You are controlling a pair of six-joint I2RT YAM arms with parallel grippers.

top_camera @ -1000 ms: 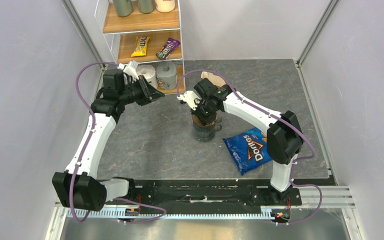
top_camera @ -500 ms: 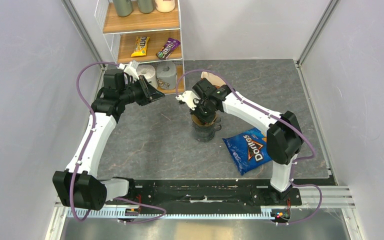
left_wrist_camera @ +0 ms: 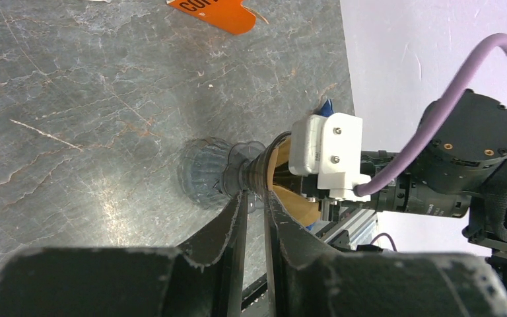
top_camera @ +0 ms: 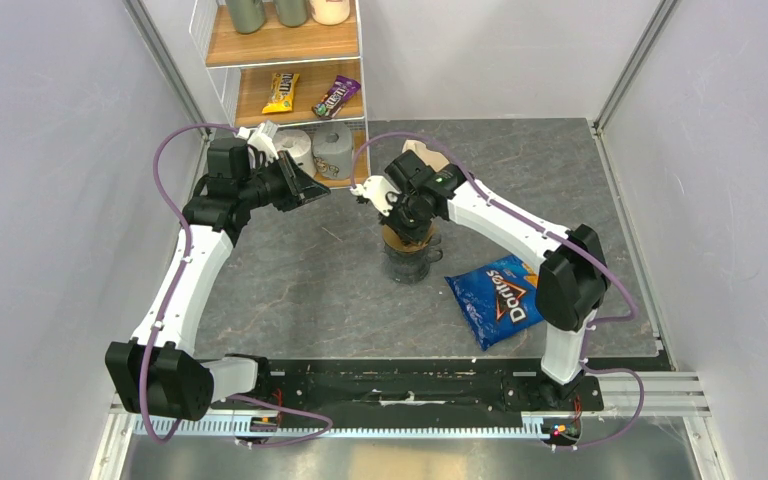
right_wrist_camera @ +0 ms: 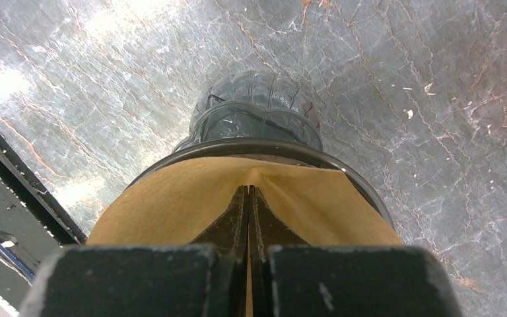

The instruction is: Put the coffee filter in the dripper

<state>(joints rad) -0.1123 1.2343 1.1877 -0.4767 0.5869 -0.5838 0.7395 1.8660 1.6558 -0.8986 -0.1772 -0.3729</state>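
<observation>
The dark dripper (top_camera: 409,246) stands on a clear glass vessel (top_camera: 412,266) at mid-table. The tan coffee filter (right_wrist_camera: 171,205) sits spread inside the dripper's round rim (right_wrist_camera: 360,183). My right gripper (right_wrist_camera: 248,187) points down into the cone and is shut, with the paper creased into a fold at its fingertips. From above, the right gripper (top_camera: 407,222) hangs right over the dripper. My left gripper (top_camera: 318,194) hovers well to the left, its jaws a narrow gap apart with nothing between them. The left wrist view shows the left gripper (left_wrist_camera: 252,198) aimed at the dripper (left_wrist_camera: 254,173) and filter (left_wrist_camera: 298,203).
A blue Doritos bag (top_camera: 495,297) lies just right of the dripper. The orange-and-white filter packet (left_wrist_camera: 214,10) lies behind it. A wire shelf (top_camera: 285,95) at the back left holds paper rolls (top_camera: 320,150) and candy bags. Grey walls close in both sides.
The right gripper has shifted slightly up and toward the back over the dripper, and more tan filter shows beneath it. The left arm has not moved.
</observation>
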